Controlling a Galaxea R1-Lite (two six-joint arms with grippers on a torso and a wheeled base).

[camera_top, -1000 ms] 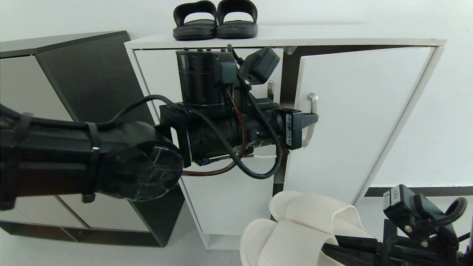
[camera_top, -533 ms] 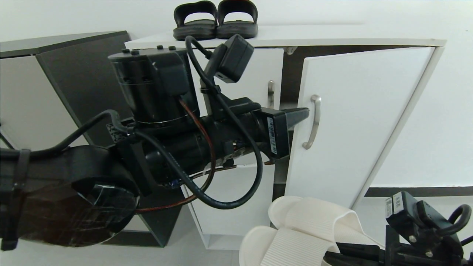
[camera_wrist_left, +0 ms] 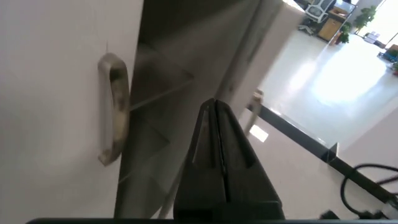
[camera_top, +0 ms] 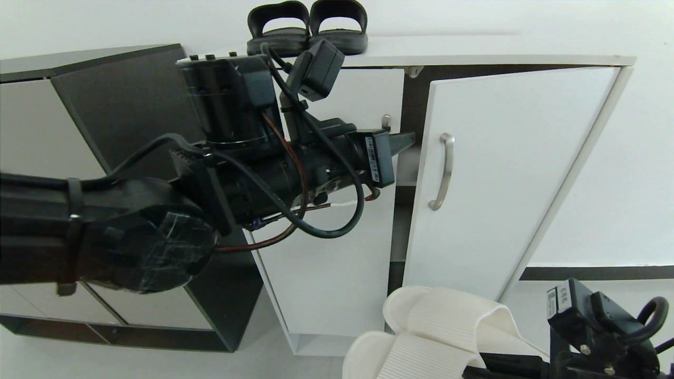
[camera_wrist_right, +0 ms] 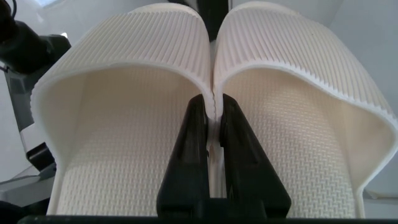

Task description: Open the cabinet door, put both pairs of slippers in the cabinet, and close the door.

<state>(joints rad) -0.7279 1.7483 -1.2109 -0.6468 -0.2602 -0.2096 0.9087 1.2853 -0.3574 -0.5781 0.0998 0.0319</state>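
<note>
My left tool (camera_top: 406, 141) moved off the curved metal handle (camera_top: 442, 171), pinched shut on nothing. The white cabinet door (camera_top: 505, 173) stood a little open (not wide enough yet). My right tool (camera_wrist_right: 212, 109) squeezed the white ribbed slippers (camera_top: 447, 321), low before that door.

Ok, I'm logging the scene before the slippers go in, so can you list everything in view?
White two-door cabinet: one, white, against the wall; right door ajar, left door closed.
Black rubber slide slippers: one pair, black, side by side on the cabinet top.
Curved metal door handles: two, silver, one per door.
Dark grey cabinet: one, beside the white one, on the robot's left.
Cream ribbed foam slippers: one pair, cream, held low before the ajar door.
Left gripper: black, shut, at the gap between the doors.
Right gripper: black, shut on the cream slippers' inner edges.
</note>
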